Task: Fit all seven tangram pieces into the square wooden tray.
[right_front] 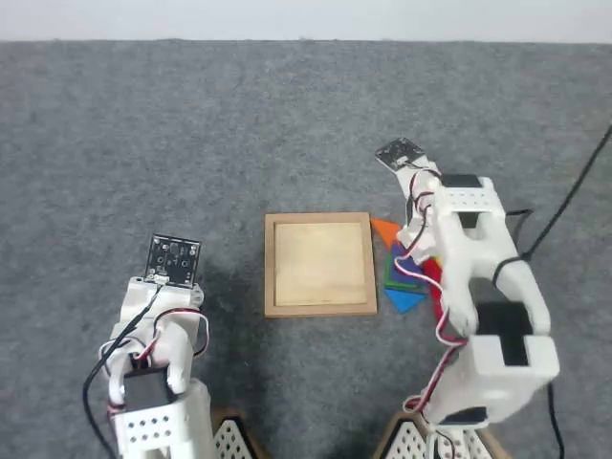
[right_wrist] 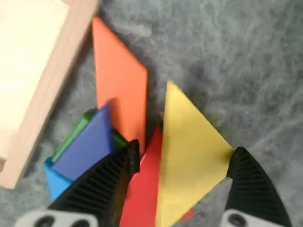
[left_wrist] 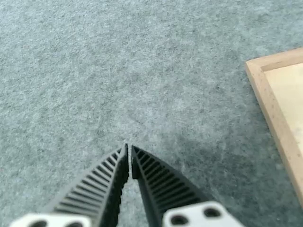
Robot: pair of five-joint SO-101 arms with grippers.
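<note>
While astride yellow triangle [right_wrist: 191,142], right gripper [right_wrist: 185,154]

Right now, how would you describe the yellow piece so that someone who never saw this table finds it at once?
Find the square wooden tray on the grey table; a pile of coloured pieces lies beside it, under the right gripper. The yellow triangle is on the pile's side away from the tray, partly over a red piece, and is the only yellow one.
</note>
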